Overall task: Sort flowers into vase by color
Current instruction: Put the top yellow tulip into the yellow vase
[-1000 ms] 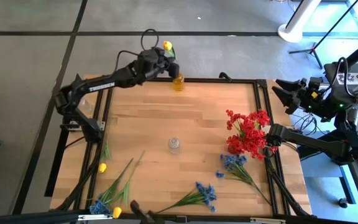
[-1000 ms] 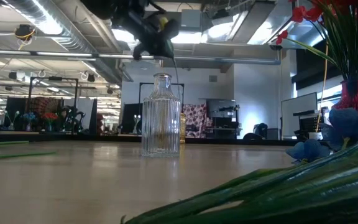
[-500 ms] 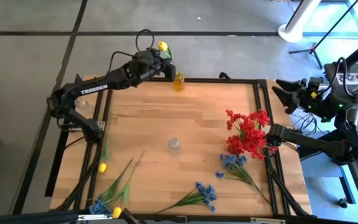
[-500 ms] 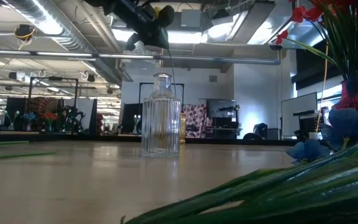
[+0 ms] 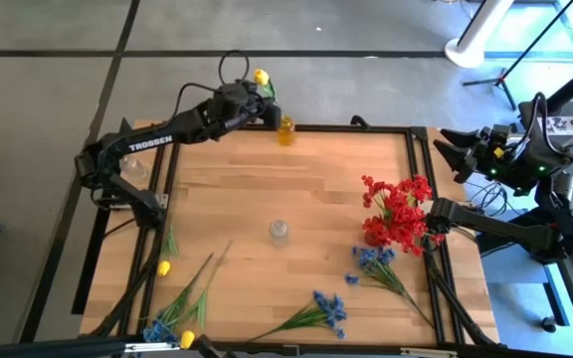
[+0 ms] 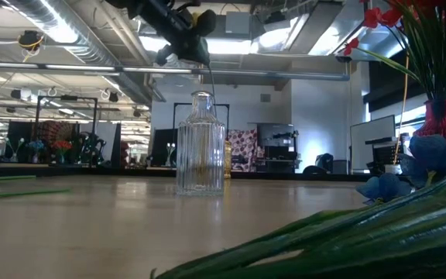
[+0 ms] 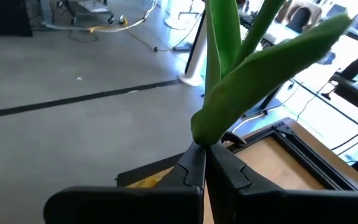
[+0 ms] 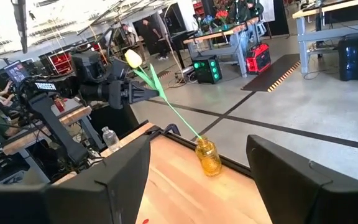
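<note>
Right now the left gripper is squeezed shut on the thin green stem of a yellow flower, up high over the far edge of the table. The stem slants down and its bottom end goes into the little yellow vase. This flower looks very light, and its long stem looks bendy, so it could wobble or slip. I think the best place to hold it is on the stem, near the middle, not on the soft bud.

The right gripper waits partly open beside the table's right edge and holds nothing. Red flowers stand in a red vase. Blue flowers lie flat near the front edge, and a clear vase stands in the middle.
</note>
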Controlling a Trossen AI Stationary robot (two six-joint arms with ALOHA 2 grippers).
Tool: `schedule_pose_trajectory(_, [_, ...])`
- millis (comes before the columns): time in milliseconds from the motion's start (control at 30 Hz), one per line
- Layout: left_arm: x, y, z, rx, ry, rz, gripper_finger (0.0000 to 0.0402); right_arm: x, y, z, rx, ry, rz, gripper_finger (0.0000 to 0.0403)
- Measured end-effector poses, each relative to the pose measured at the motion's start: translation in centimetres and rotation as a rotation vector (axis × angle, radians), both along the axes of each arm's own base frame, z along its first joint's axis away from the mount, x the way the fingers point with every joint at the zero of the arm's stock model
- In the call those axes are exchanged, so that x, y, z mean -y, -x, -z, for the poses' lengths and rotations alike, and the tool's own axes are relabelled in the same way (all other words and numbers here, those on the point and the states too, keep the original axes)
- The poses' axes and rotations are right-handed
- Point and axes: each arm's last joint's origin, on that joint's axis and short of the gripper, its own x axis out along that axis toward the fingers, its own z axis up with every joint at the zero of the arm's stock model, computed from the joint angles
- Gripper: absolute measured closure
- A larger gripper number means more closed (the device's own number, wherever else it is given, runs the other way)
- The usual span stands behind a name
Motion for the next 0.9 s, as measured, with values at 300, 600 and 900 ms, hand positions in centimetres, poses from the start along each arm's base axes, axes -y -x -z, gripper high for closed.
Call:
schedule_pose_trajectory(300, [-0.6,-1.0,2.1,-0.041,0.072,-0.025,0.0401,0.0,0.0,0.0,0.000,0.000,-0.005,0.0136])
schedule_pose_trajectory(600, [-1.8,-0.2,3.5,-0.077,0.213,0.020,0.0323,-0.1,0.0,0.0,-0.001,-0.002,-0.021,0.0136])
schedule_pose_trajectory(900, [-2.0,2.4,3.0,-0.124,0.358,0.199,0.0253,-0.1,0.0,0.1,-0.010,-0.006,-0.024,0.0136])
